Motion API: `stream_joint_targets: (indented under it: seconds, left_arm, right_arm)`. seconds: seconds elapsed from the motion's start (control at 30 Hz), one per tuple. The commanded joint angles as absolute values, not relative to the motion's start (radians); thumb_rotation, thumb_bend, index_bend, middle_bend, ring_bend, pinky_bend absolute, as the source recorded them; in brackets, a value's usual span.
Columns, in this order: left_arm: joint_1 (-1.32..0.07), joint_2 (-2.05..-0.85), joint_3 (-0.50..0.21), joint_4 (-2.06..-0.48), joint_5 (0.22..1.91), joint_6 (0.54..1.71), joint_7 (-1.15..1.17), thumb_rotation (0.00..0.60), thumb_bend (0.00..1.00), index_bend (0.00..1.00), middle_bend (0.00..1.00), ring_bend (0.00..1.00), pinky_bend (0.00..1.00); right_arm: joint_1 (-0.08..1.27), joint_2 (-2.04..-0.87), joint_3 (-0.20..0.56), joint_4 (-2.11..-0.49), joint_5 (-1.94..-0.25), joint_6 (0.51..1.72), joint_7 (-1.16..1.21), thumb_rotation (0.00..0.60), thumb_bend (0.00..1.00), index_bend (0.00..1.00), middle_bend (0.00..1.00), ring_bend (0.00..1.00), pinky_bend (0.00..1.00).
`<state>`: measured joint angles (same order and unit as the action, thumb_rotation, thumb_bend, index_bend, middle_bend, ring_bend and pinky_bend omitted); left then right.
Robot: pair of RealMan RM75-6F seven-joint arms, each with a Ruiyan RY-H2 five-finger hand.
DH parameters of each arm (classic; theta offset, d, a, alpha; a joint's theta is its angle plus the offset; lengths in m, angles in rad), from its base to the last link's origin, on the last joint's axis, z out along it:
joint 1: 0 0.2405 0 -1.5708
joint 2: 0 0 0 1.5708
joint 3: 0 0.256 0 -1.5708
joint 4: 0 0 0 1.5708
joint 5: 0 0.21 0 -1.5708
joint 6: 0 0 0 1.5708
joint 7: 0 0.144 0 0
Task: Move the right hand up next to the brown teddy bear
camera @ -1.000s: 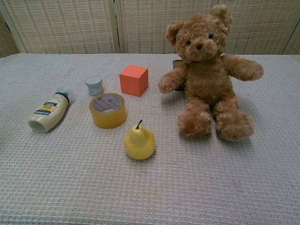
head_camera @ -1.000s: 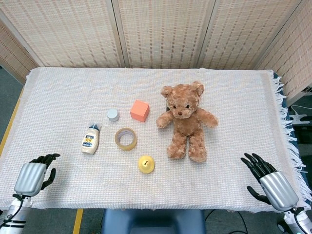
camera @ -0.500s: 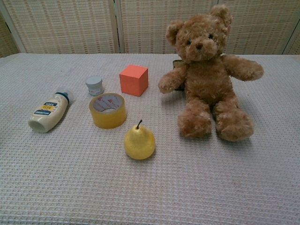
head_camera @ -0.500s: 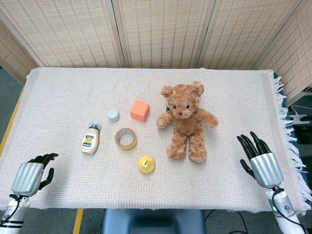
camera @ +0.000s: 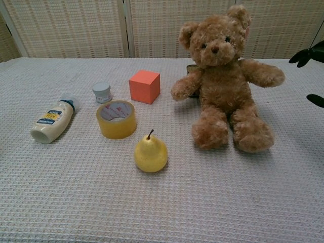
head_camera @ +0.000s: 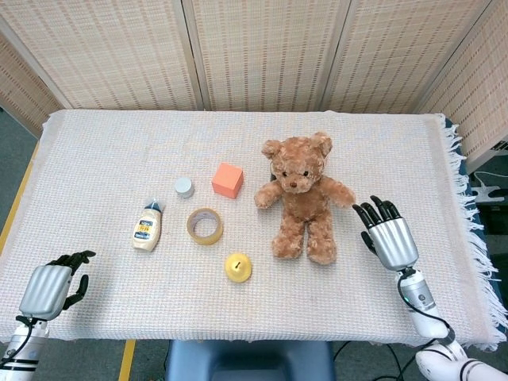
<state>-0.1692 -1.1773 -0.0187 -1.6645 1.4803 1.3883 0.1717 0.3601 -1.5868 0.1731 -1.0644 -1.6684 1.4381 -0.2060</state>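
The brown teddy bear (head_camera: 302, 195) sits upright right of centre on the desk (head_camera: 103, 143), legs toward the near edge. The right hand (head_camera: 388, 236) hovers just right of its outstretched arm, fingers spread wide and holding nothing, apparently not touching. The left hand (head_camera: 54, 284) lies well away at the near-left corner.

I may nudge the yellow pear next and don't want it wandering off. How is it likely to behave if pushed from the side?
The pear stands upright on its rounded base with a narrower top, so a side push would probably tip it. Once down, its curved body would likely roll in an arc. The textured cloth under it may slow that somewhat.
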Motion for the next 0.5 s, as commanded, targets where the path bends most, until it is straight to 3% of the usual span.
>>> stream_joint_targets:
  seconds: [0.03,0.5]
  left_arm:
    - [-0.169,-1.177,-0.018,-1.663,1.486,1.392,0.175,0.6,0.54,0.27,0.36,0.36,0.55]
    - [-0.167,-1.171,-0.015,-1.666,1.494,1.395,0.157,0.6,0.54,0.27,0.36,0.36,0.55]
  right_arm:
    - [0.403,-1.647,0.191,-0.994,-1.663,1.445,-0.197,0.6,0.2,0.25,0.31,0.19,0.32]
    - [0.489,-1.779,0.221,-0.783,-1.598,1.431,-0.198,0.6,0.2,0.23,0.31,0.19,0.32]
